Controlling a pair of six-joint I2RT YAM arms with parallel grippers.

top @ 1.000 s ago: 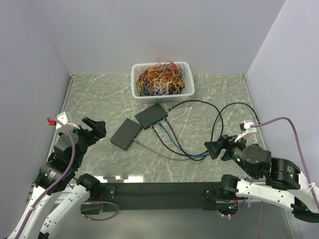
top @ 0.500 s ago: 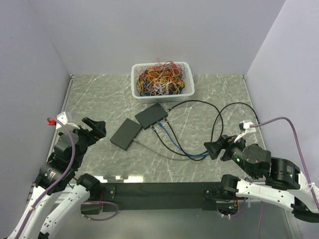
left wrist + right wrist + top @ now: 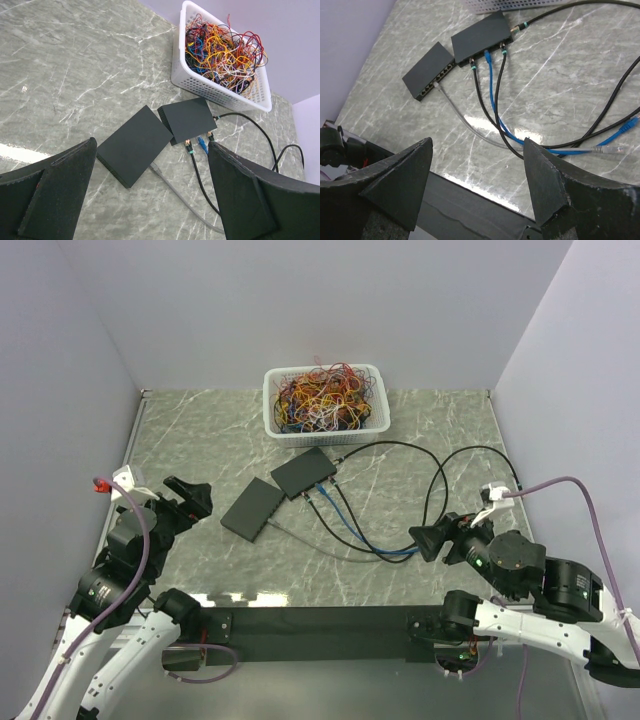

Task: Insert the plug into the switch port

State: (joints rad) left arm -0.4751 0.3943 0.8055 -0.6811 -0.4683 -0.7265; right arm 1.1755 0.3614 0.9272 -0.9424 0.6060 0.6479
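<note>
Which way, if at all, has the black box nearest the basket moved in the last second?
No. The black box sits in the same spot just in front of the white basket, and its cables lie as before.

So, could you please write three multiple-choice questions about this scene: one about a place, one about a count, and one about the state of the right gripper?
1. Where does the white basket stand?
A. at the far edge of the table, beyond both switches
B. at the near edge of the table
C. on top of a switch

2. How many dark switches lie on the table?
A. one
B. two
C. four

3. How is the right gripper?
A. shut on a switch
B. shut and empty
C. open, holding nothing

Answers:
1 A: the top view shows it at the far edge, past both switches.
2 B: two dark boxes lie close together near the middle of the table.
3 C: the right wrist view shows it spread wide, gripping nothing.
</note>
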